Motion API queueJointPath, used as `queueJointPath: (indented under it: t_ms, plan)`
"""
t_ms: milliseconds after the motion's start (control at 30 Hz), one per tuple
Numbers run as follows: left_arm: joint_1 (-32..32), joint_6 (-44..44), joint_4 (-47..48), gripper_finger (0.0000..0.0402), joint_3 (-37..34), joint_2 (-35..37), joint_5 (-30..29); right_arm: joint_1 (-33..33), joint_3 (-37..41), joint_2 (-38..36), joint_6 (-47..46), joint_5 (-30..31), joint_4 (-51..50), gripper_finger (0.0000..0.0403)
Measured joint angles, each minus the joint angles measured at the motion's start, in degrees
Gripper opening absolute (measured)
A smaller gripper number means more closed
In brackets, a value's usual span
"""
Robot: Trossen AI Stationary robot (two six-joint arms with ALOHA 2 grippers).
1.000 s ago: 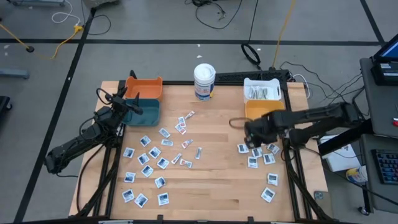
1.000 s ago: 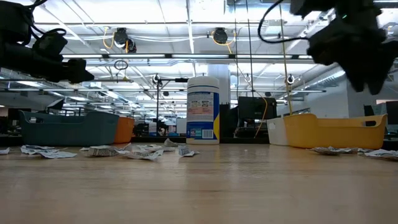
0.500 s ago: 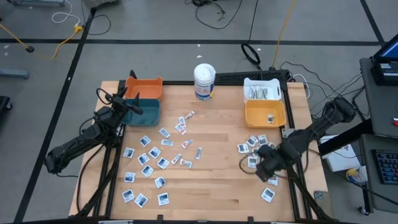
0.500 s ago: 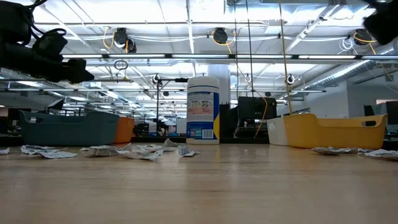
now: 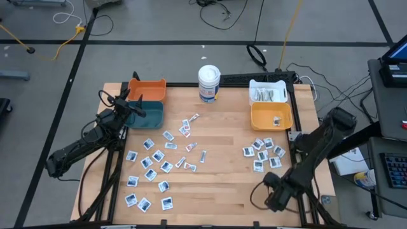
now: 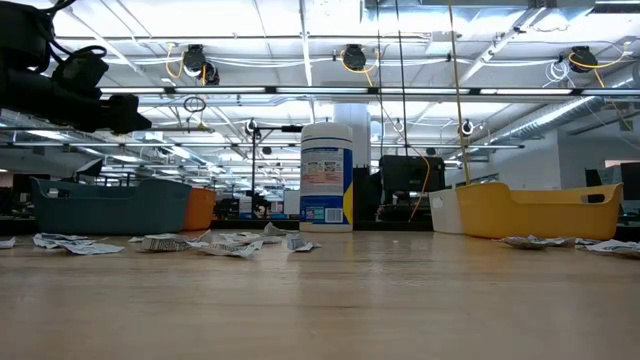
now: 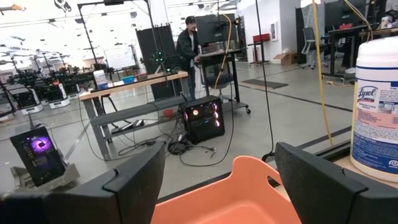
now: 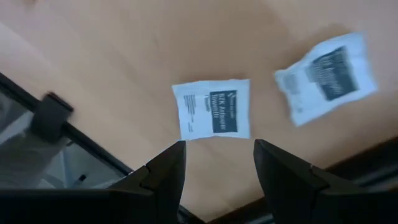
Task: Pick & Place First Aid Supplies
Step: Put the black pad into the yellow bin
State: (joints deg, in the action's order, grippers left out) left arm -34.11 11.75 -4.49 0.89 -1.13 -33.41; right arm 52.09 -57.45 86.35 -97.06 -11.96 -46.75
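Observation:
The first aid supplies are small white-and-blue sachets lying flat on the wooden table (image 5: 222,191), in a left cluster (image 5: 152,166) and a right cluster (image 5: 262,152). My right gripper (image 5: 275,194) hovers open over the table's near right corner, pointing steeply down. In the right wrist view its fingers (image 8: 217,158) stand above one sachet (image 8: 212,109), with a second sachet (image 8: 326,73) beside it. My left gripper (image 5: 129,104) waits open and level near the teal bin (image 5: 147,114), empty.
An orange bin (image 5: 148,89) and the teal bin stand far left. A white tub (image 5: 208,83) is at the far middle. A white bin (image 5: 267,93) and a yellow bin (image 5: 271,116) stand far right. The table's edge (image 8: 93,146) runs close by my right gripper. A person (image 7: 188,50) stands in the room beyond.
My right gripper has swung from beside the yellow bin toward the table's near edge, to the near right corner, sinking somewhat and rolling, and has left the low view. Its fingers show no change. The sachets have stayed put.

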Motion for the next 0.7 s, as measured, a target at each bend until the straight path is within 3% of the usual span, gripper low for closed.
queueJointPath:
  t_ms: [367,600,700]
  plan:
    - [0.00,0.00,0.00,0.0308,0.00,0.00,0.00,1.65,-0.15,11.58,4.11,0.03,2.36,0.0183]
    - [0.02,0.00,0.00,0.0308,0.00,0.02,0.00,1.18,-0.22,13.99,6.93,-0.24,4.49,0.0180]
    - [0.02,0.00,0.00,0.0308,0.00,0.00,0.00,1.17,-0.20,14.14,8.45,0.41,5.29,0.0162]
